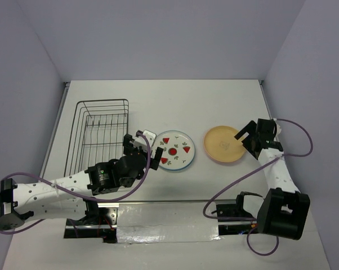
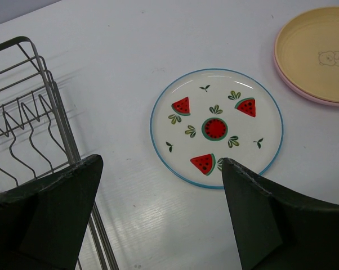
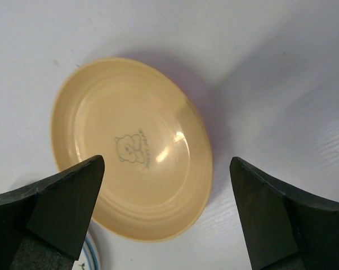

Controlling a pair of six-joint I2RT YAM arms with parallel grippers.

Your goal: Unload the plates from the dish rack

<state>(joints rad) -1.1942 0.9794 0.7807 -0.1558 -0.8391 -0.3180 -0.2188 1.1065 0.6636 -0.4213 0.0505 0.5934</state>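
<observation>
Top external view: dark wire dish rack (image 1: 105, 119) bare, white watermelon-print round plate (image 1: 175, 150) and tan-yellow round plate (image 1: 224, 144) lying on the table (image 1: 158, 98), left gripper (image 1: 143, 136) and right gripper (image 1: 245, 141) spread empty, so unloading looks done.

White flat table top (image 1: 226, 98), matte; fine parallel ribbing shows on it up close in both wrist views. Soft grey shadows on the surface. Thin grey edge strip (image 1: 56, 126) runs along its left side. Pale lavender-grey walls (image 1: 158, 39) enclose it at back, left and right.
</observation>
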